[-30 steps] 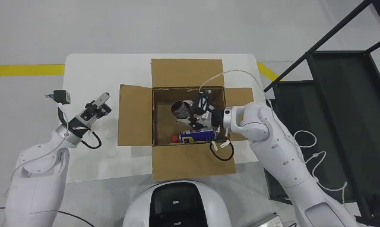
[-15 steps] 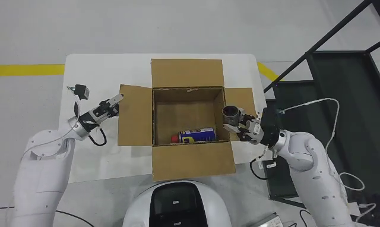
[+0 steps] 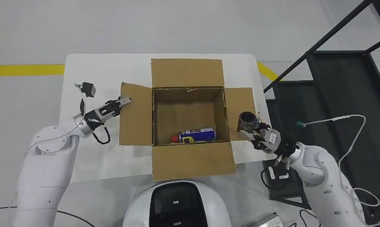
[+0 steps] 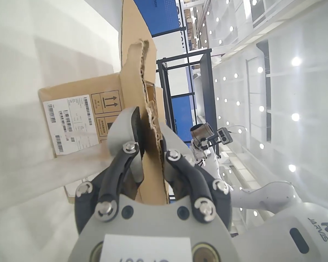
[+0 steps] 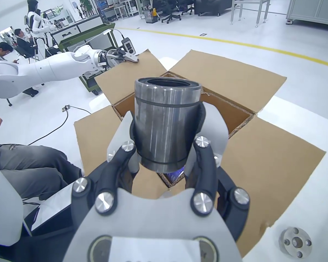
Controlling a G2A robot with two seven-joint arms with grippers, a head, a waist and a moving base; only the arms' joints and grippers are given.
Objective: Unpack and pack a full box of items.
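Steel cylinder (image 5: pixel 166 121) held just outside the cardboard box (image 3: pixel 187 72).
It is clamped in the right gripper (image 3: pixel 256 132) over the box's right flap (image 3: pixel 238 99) (a blue spray can (image 3: pixel 197 134) is seen lying inside the box, by its near wall). The box's left flap (image 3: pixel 135 117) is pinched at its outer edge by the left gripper (image 4: pixel 149 121).

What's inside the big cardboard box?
One blue spray can lies on its side on the floor of the cardboard box, by the wall nearest the robot. The rest looks bare, though that wall may hide a thin strip.
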